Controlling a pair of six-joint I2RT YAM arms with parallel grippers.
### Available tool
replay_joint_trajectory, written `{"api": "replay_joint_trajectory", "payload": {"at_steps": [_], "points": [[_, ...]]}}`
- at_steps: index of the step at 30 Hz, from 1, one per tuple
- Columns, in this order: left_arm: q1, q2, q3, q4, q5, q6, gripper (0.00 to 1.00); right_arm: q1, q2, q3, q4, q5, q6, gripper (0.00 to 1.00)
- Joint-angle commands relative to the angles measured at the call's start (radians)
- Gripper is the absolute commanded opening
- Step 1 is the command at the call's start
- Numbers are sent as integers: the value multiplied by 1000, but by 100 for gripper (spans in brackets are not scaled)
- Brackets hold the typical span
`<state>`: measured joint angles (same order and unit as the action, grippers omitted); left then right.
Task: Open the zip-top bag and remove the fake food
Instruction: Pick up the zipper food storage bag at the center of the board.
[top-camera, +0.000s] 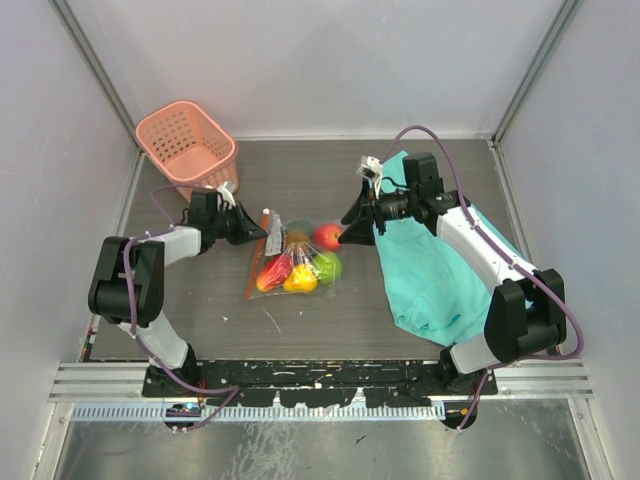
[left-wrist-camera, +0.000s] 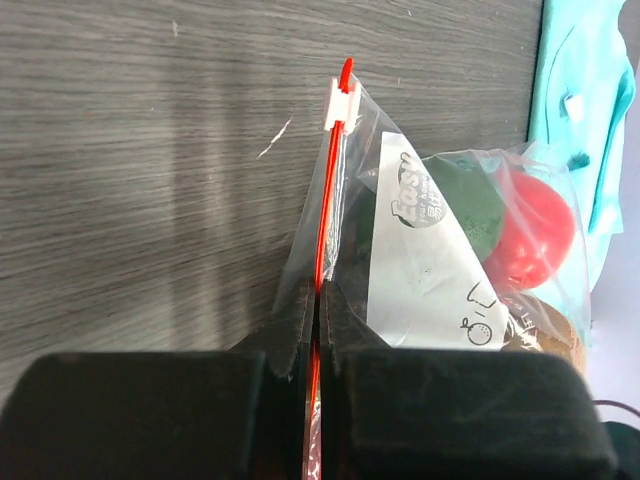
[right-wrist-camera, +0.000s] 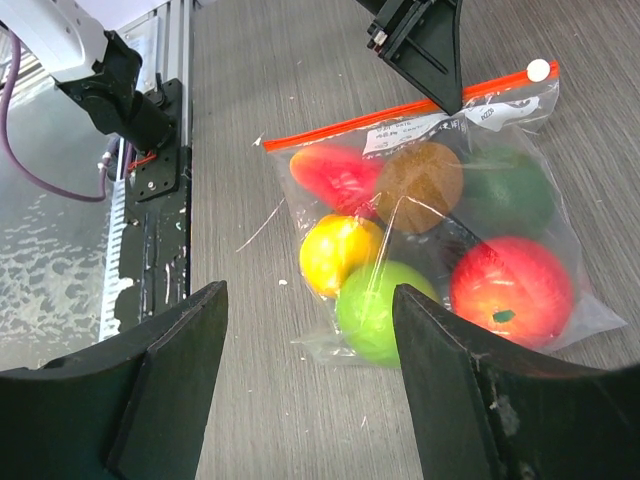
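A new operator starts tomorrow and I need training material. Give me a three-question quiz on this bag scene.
1. True or false: the left fingers are shut on the red-orange zip strip of the zip-top bag.
2. The right fingers are: A) open, holding nothing; B) shut on the bag; C) shut on a fruit.
3. Fill in: all the fake food lies ____ the bag.
Key: 1 true; 2 A; 3 inside.

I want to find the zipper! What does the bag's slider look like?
On the grey table, find the clear zip-top bag of toy fruit. Follow its red-orange zip strip toward the pink basket. At that end sits the small white slider, the only white piece on it.
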<state>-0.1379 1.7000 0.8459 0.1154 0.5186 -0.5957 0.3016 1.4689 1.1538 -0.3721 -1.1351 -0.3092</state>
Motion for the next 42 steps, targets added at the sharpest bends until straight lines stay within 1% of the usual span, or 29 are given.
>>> {"api": "replay_joint_trajectory", "payload": {"at_steps": [1,5,8,10,12,13,16,20,22,27,31,36,39,40,42], "points": [[-17,-58,37,20,11,82,0,-2,-24,48,-13,-17,-45,72],[-103,-178,67,-73,-89,243,0,-2,-36,47,-26,-18,-77,72],[-212,-247,105,-124,-164,386,0,-2,-67,27,-13,-18,-129,75],[-259,-291,126,-144,-183,483,0,-2,-94,-6,23,-16,-154,77],[-283,-322,146,-160,-168,531,0,-2,-122,-33,43,-11,-205,80],[-290,-339,157,-166,-148,552,0,-2,-131,-36,44,-10,-230,84],[-299,-371,197,-195,-79,595,0,-6,-146,-28,4,-21,-317,90],[-328,-405,242,-223,2,615,0,-19,-152,-20,8,-70,-324,94],[-349,-421,253,-231,17,635,0,-21,-159,-31,72,-92,-264,94],[-417,-475,301,-303,19,705,0,-22,-160,-94,395,-69,-21,95],[-445,-504,314,-335,29,721,0,-22,-135,-121,589,-57,124,96],[-460,-538,298,-333,54,713,0,-21,-158,-241,872,-80,316,96],[-471,-544,284,-326,55,704,0,5,-150,-316,1091,-106,465,96],[-474,-545,277,-319,52,699,0,23,-149,-346,1145,-103,481,96],[-478,-549,266,-307,54,689,0,55,-141,-363,1155,-84,477,96]]}}
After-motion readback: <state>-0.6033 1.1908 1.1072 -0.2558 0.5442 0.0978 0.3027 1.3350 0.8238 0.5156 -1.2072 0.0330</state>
